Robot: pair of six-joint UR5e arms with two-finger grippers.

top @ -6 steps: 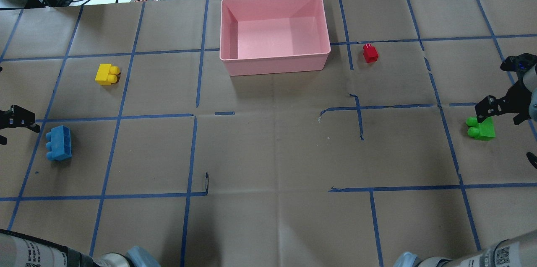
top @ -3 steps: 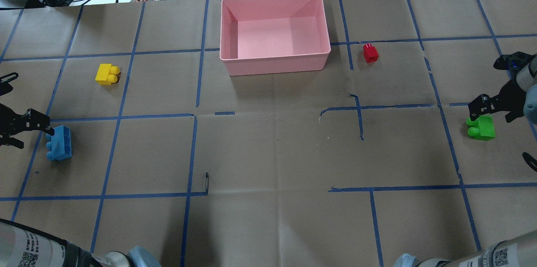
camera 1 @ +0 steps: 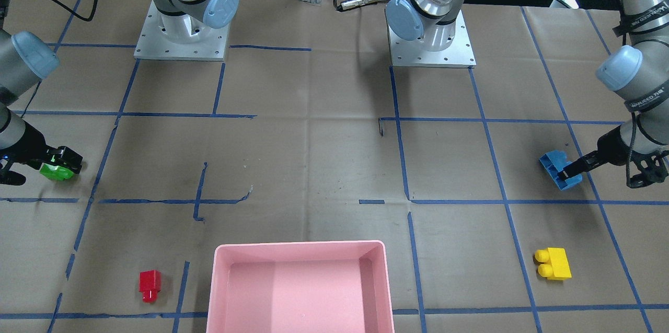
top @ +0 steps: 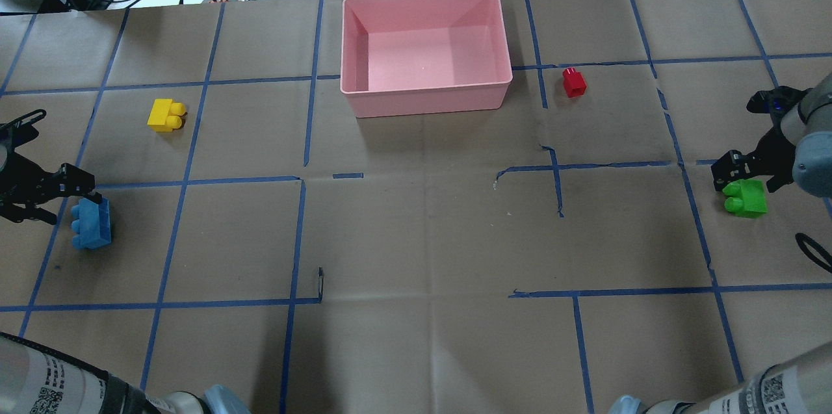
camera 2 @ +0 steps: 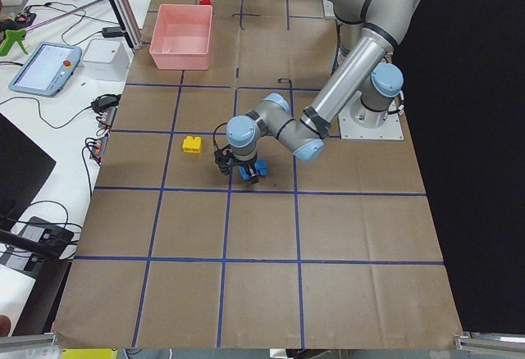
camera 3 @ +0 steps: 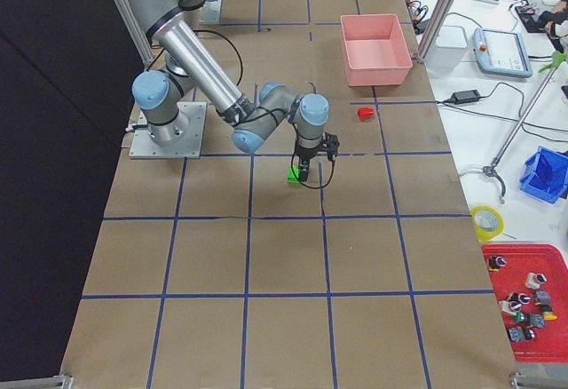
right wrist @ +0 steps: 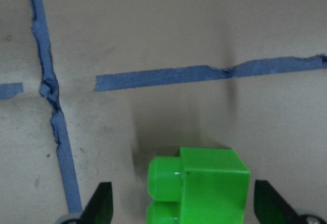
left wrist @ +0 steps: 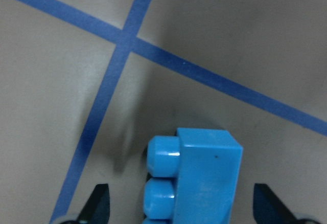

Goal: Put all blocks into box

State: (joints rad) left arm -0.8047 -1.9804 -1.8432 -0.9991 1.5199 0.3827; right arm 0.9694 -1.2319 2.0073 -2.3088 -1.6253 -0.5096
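Creased brown paper [top: 422,238]: your left gripper [left wrist: 182,206] gapes astride the studded blue block [left wrist: 209,175], right gripper [right wrist: 184,203] likewise astride the green block [right wrist: 209,180].

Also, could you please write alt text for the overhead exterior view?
Each open gripper hovers over a block at a side of the table: the left gripper over the blue block, the right gripper over the green block. The empty pink box sits far centre, the yellow block to its left and the red block to its right.

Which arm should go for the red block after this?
Right. The red block lies right of the box, nearer the right gripper; the left gripper is far off, over the blue block.
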